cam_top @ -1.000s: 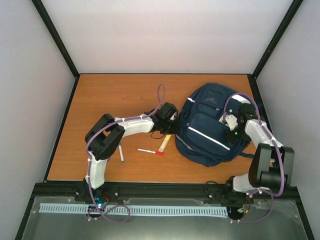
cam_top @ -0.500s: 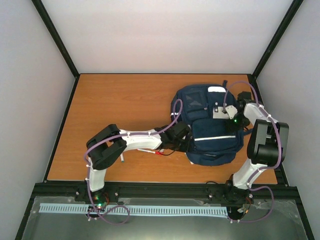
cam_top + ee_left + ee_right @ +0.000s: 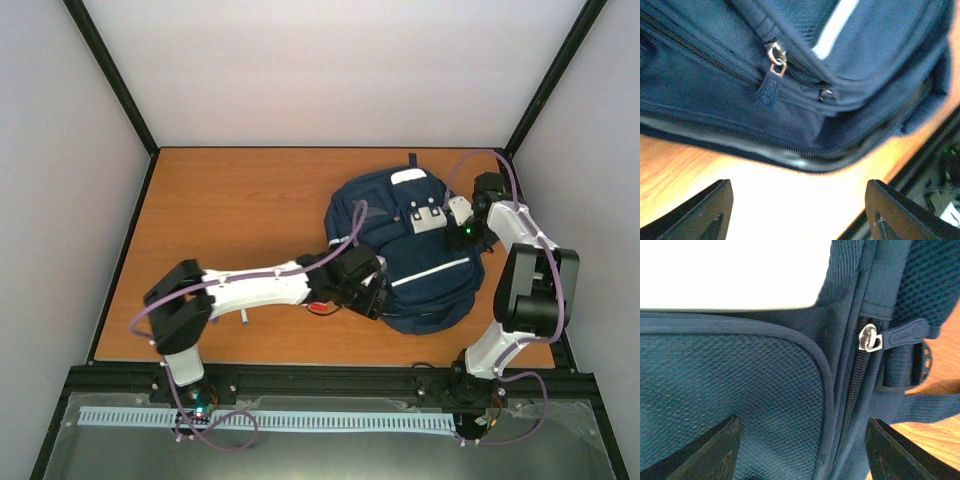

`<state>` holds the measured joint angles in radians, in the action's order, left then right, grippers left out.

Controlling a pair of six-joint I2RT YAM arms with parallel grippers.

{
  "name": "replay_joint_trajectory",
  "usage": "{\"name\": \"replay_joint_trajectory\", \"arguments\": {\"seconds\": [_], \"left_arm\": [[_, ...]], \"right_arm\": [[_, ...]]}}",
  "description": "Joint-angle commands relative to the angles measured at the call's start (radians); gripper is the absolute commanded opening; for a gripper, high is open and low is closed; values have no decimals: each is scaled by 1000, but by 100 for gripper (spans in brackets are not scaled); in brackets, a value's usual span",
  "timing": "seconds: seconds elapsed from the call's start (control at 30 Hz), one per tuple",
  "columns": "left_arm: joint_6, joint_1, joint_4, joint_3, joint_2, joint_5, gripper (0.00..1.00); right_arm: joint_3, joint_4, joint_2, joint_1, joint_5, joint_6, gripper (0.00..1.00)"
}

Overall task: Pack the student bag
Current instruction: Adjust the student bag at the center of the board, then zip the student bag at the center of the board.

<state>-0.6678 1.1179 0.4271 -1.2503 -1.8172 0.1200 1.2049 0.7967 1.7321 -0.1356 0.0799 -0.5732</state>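
The navy woven-fabric backpack (image 3: 420, 275) lies slumped on the right side of the smooth wooden table (image 3: 230, 200). The left gripper (image 3: 797, 192) is spread wide and empty at the backpack's zippered lower edge. The right gripper (image 3: 802, 425) is spread wide over its mesh panel.

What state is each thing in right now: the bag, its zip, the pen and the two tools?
student bag, lying on the table, front side up.
side zip, looks closed.
red pen, on the table, not packed.
left tool, open, holding nothing.
right tool, open, holding nothing.
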Motion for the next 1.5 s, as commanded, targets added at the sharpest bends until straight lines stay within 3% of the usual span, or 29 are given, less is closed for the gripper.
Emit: {"name": "replay_joint_trajectory", "arguments": {"seconds": [0.0, 0.23, 0.33, 0.4, 0.7, 1.0, 1.2, 1.3, 1.4, 1.47], "left_arm": [[144, -47, 155, 30, 187, -60, 76], [255, -257, 153, 118, 304, -18, 77], [293, -334, 127, 110, 271, 80, 72], [303, -391, 91, 97, 238, 217, 63], [287, -401, -24, 43, 57, 371, 34], [228, -372, -112, 88, -7, 350, 21], [183, -362, -162, 136, 10, 292, 20], [153, -359, -198, 194, 82, 248, 32], [102, -359, -245, 271, 165, 182, 48], [48, -360, -276, 311, 199, 149, 50]], "right_arm": [[-3, 38, -141, 9, 49, -3, 71], [-34, 120, -294, 15, 111, -46, 72], [-65, 161, -351, 26, 198, -114, 71], [-105, 175, -393, 31, 254, -171, 70], [-282, 127, -429, 52, 277, -223, 63], [-306, 107, -395, 52, 295, -221, 60], [-268, 189, -490, 77, 410, -254, 60], [-281, 215, -578, 164, 448, -268, 67], [-318, 187, -646, 332, 424, -243, 72], [-347, 145, -664, 443, 374, -208, 73]]}}
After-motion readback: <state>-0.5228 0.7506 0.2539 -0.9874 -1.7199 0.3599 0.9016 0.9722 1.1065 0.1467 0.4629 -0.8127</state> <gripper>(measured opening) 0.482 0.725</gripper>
